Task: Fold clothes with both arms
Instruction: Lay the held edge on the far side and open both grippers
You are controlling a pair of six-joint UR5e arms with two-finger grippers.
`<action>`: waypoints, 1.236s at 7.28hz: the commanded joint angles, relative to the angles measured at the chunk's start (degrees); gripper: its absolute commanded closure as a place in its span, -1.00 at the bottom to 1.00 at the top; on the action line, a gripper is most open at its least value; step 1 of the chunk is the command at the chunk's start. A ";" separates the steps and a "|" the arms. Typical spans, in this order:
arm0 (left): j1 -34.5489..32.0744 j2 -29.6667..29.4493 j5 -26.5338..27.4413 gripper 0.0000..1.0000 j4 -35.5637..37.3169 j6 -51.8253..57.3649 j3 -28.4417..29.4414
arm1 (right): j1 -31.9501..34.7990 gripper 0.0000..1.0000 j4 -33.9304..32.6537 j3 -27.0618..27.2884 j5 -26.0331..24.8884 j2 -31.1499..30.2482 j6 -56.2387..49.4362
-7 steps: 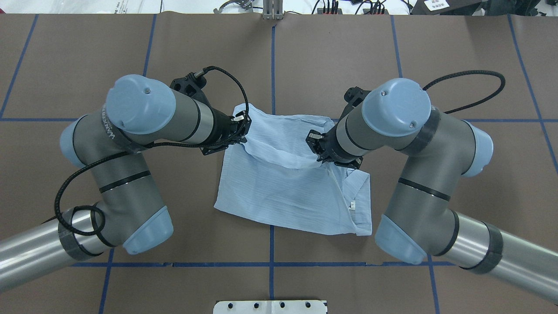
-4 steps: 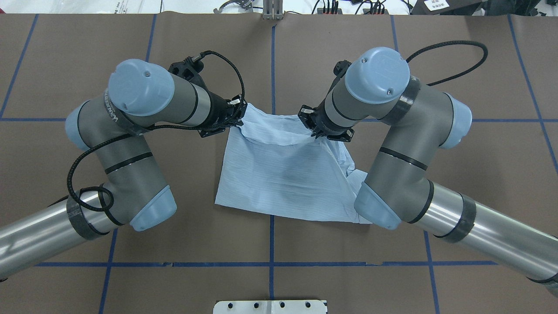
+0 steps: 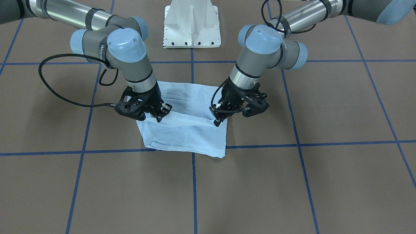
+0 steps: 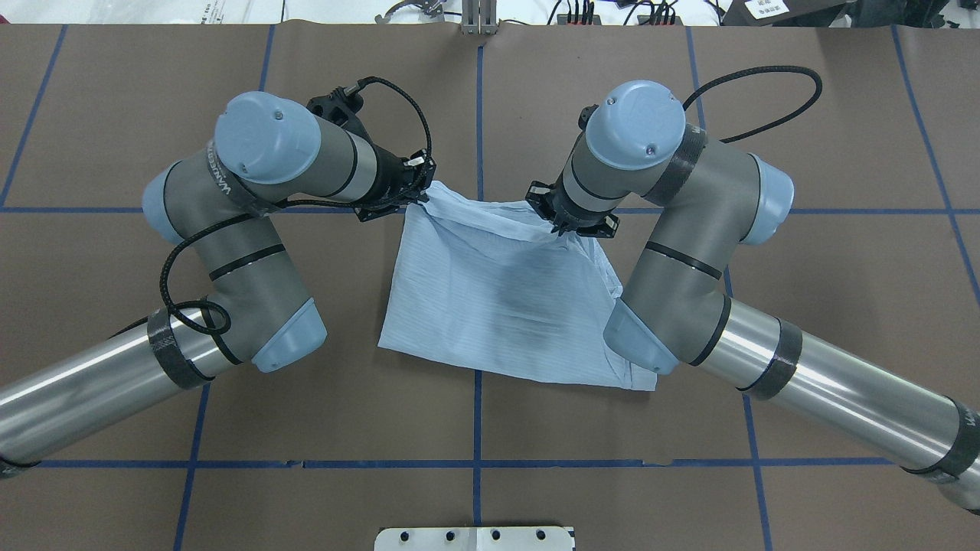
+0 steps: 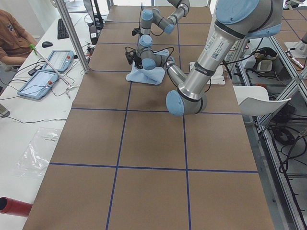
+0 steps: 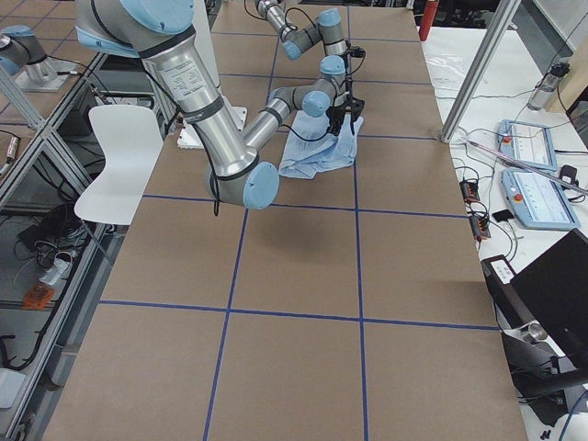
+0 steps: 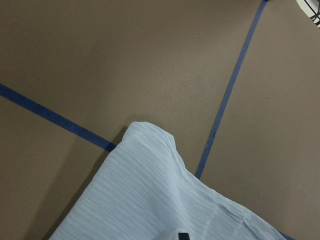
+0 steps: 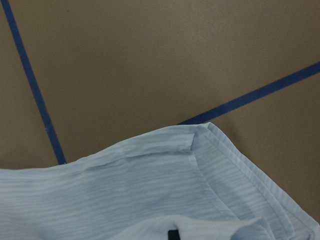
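At the middle of the worktop (image 4: 766, 115), I have the left gripper (image 4: 413, 200) and right gripper (image 4: 563, 223) each clamped on the shirt's near edge, folding it over toward the far edge. The held edge runs side to side, with the cloth lying toward the robot's edge.

Robotics lab: blue-taped grid table (image 4: 842, 344), aluminium frame posts (image 5: 71, 33), teach pendants (image 5: 57, 60), seated operator (image 5: 14, 37).

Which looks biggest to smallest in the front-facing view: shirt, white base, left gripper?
1. shirt
2. white base, cropped at the top edge
3. left gripper, close to the base, so unsure
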 commanded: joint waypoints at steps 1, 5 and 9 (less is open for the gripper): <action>-0.85 -0.91 0.06 1.00 -0.55 0.11 1.22 | 1.09 1.00 1.04 -3.41 0.02 2.42 -0.43; -0.77 -2.32 0.15 -0.98 -1.52 0.03 2.36 | 1.09 -1.00 4.28 -5.54 -0.33 2.09 -0.25; -1.99 -1.89 -0.03 -0.99 -0.03 0.46 2.36 | 3.12 -1.00 4.21 -5.10 1.51 2.61 -3.77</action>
